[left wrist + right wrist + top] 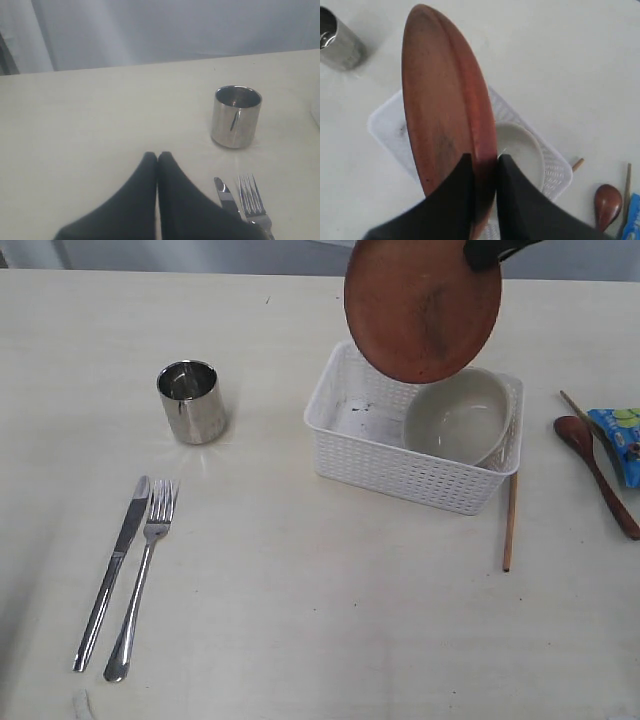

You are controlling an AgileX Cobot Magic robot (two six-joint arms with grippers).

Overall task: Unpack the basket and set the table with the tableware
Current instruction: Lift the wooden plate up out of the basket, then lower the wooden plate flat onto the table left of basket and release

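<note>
My right gripper (484,159) is shut on the rim of the brown round plate (422,308), holding it on edge in the air above the white basket (360,455); the plate (440,105) fills the left-middle part of the right wrist view. A white bowl (458,418) lies tilted inside the basket. On the table (300,620) the steel cup (191,401) stands at the left, with the knife (112,568) and fork (145,572) side by side in front of it. My left gripper (158,156) is shut and empty, well above the table.
A wooden chopstick (510,522) lies beside the basket's right end. Further right lie a reddish-brown wooden spoon (598,473), another chopstick (575,405) and a blue chip bag (622,438) at the frame edge.
</note>
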